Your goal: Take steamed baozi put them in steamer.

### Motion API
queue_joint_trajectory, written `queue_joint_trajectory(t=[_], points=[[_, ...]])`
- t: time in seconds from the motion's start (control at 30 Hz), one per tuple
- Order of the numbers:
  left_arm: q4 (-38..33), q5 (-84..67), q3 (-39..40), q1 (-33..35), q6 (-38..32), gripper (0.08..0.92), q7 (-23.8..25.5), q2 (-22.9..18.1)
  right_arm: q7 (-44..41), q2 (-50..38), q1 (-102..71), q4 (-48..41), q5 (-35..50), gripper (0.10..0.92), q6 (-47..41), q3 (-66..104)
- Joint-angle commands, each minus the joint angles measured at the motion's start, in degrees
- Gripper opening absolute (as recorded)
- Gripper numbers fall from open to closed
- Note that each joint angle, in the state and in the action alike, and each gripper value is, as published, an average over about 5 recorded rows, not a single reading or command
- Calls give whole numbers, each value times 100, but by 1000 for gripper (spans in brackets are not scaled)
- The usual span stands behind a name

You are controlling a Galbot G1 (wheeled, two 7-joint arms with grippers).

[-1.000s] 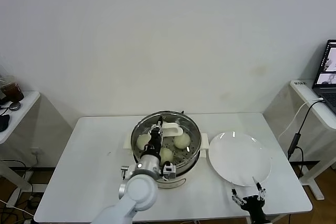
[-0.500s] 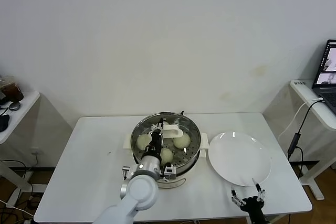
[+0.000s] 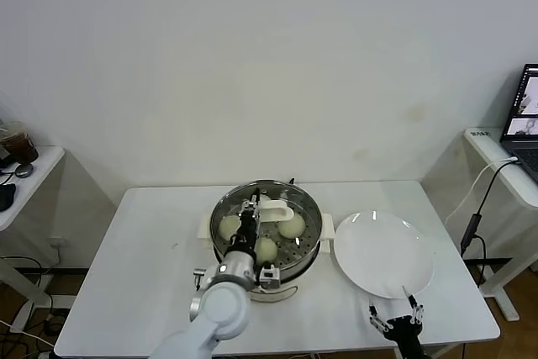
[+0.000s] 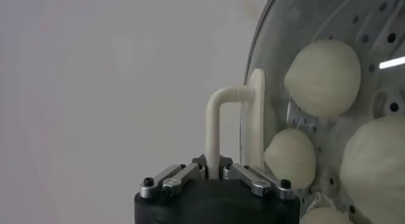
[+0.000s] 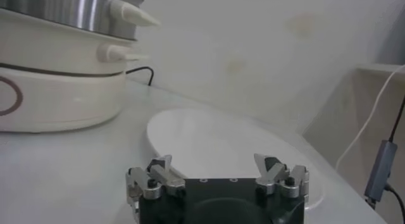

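Head view, nearest edge of the table (image 3: 143, 292): the right gripper (image 3: 395, 319) waits low by the front corner, its fingers spread wide and empty, just in front of the white plate (image 3: 384, 251). The plate is bare, with no bun left on it. Beyond the left arm's wrist, the left gripper (image 3: 249, 211) reaches over the steamer (image 3: 267, 233) at the table's middle. In the left wrist view its fingers (image 4: 180, 175) flank the white handle (image 4: 221, 127) of the glass lid (image 4: 266, 80); whether they clamp it or have let go, I cannot tell. The lid lies on the pot. Through it four baozi (image 4: 323, 78) sit on the perforated tray. By my reading the loading is done and the lid placed, leaving only the arm's retreat.
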Motion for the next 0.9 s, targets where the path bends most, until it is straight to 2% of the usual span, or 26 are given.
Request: queue_joint_trajectory(t=[0.03,0.23,0.33,0.4,0.5,0.63,0.77,0.9], points=[[-1094,-1071,-255,1015,-376,379,-662,223,-7,25,-23,30,-22,823,10,-4],[-2442,-2838,-929,2641,-1007,552,-1335,251,-10,45,-71,81,-44,823,18,-24],[-2771,-4867,-1736,3676,-2050,639,-1815,271,-17,36,-106,111,-17,823,47,-33],[-2822,-6313,-2444,4442,-3076,691,-2073,192,-20,32,-124,119,17,823,79,-52],[-2719,-7479,-3352,5484,-4176,771,-2360,-8,-27,29,-141,128,155,823,121,-152],[-2543,-8182,-3764,6342,-4607,819,-2648,-105,-74,-82,-257,198,557,823,106,-455],[-2069,-8257,-3744,6764,-5154,822,-2837,-260,-82,-375,-590,406,866,823,-35,-887],[-1225,-8508,-3616,6754,-5649,823,-2744,-444,-51,-617,-912,665,982,823,-238,-1232]])
